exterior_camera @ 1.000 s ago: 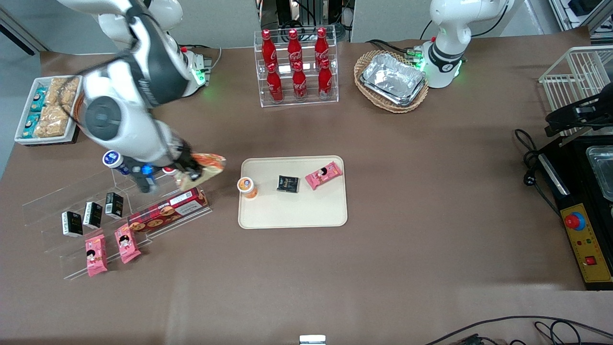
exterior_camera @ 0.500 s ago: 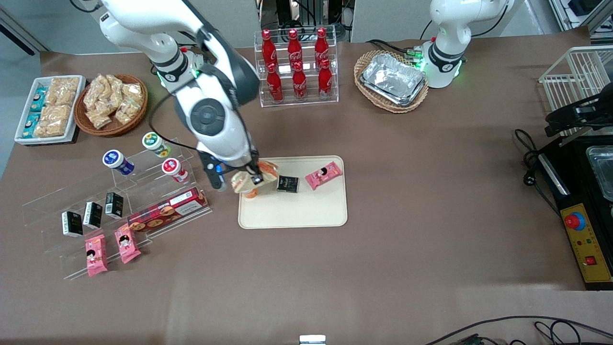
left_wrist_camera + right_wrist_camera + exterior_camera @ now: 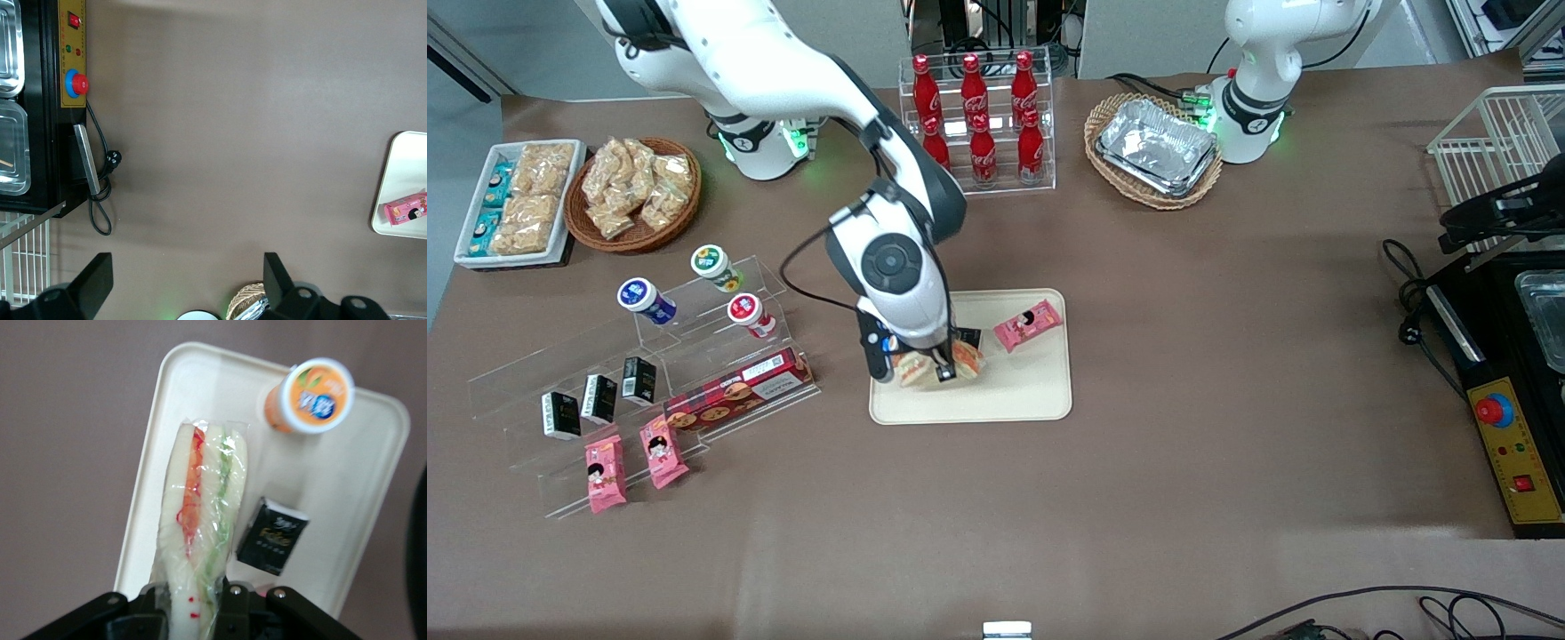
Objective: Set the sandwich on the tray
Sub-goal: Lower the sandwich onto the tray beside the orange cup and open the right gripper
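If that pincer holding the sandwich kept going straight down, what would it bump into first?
Probably bare tray. The pincer, shut on the sandwich, hangs over the tray's surface, with the black packet close beside; depth is hard to judge.

Gripper (image 3: 937,366) with sandwich (image 3: 934,365) above tray (image 3: 1032,391)

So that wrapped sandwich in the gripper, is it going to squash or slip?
The sandwich is soft white bread in glossy clear wrap, so it probably squashes easily and may slide. The gripper, shut on its end above the tray, lets the rest stick out unsupported, so it could sag.
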Motion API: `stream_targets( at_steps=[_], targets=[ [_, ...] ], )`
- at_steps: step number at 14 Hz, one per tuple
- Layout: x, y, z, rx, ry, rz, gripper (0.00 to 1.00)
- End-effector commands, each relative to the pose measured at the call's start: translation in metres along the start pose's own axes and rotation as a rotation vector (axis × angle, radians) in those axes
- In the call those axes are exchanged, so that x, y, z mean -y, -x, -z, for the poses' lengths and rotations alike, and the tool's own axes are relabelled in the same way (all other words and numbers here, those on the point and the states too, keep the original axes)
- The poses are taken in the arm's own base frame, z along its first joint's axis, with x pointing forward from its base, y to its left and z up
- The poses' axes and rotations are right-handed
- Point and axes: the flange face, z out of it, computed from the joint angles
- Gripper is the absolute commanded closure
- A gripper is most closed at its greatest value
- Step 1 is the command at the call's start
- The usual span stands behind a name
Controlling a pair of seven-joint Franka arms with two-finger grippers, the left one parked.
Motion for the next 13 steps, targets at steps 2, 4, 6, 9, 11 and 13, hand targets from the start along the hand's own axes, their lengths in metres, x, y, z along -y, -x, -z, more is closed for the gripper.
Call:
stream_targets(
  at_steps=[2,4,6,9,11,13],
  targets=[
    [0.021,0.013,-0.04,0.016,-0.064,-0.094,0.92],
    [0.021,0.012,-0.051,0.011,-0.056,-0.114,0.85],
    [0.02,0.012,-0.06,0.007,-0.054,-0.121,0.81],
    [0.02,0.011,-0.07,0.006,-0.057,-0.132,0.31],
    [0.02,0.013,-0.076,0.006,-0.064,-0.135,0.0],
    [0.017,0.025,-0.076,0.006,-0.083,-0.107,0.0]
  ],
)
